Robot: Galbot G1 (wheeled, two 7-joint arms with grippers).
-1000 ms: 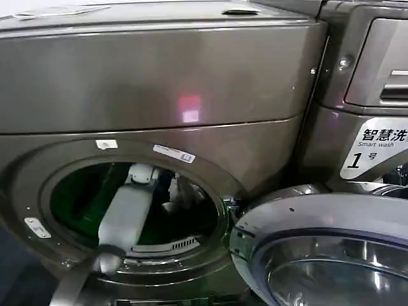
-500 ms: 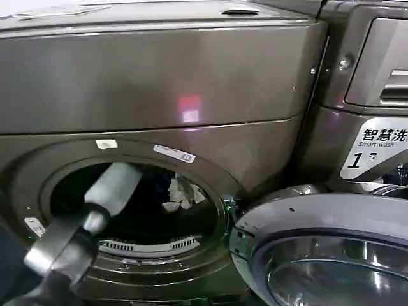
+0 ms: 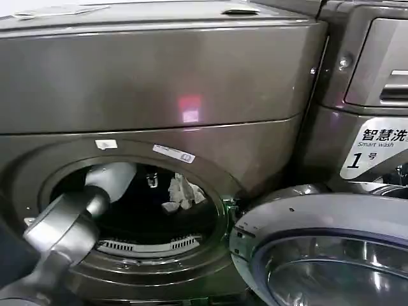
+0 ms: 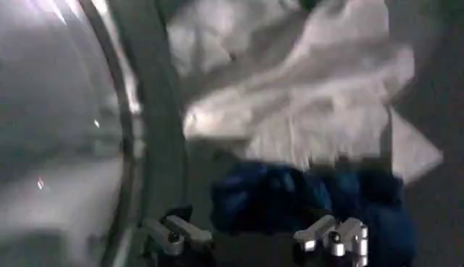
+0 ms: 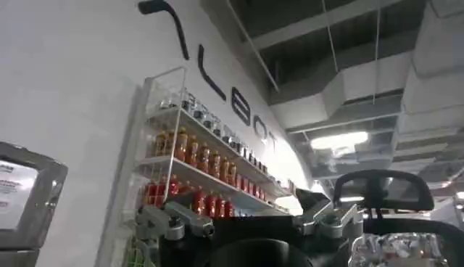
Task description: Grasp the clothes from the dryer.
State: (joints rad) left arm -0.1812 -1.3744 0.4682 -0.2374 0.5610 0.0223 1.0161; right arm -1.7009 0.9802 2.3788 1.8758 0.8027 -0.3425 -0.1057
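Note:
The dryer is the big grey-brown machine with a round porthole and a small red light. My left arm reaches in from the lower left, and its gripper is inside the dark drum. The clothes lie in there: a whitish wrinkly cloth and a dark blue garment under it. The left gripper is open, its fingertips just short of the blue garment, with nothing between them. My right gripper is open and empty, pointing away at a wall.
The dryer's round door hangs open at the lower right, close to the porthole. A second machine with a drawer panel and a white "1" sticker stands on the right. The porthole rim runs beside my left gripper. A bottle shelf hangs on the wall.
My left arm has swung toward the porthole's left side, its elbow now large at the lower left. The green glow in the drum is gone. The whitish cloth has not moved.

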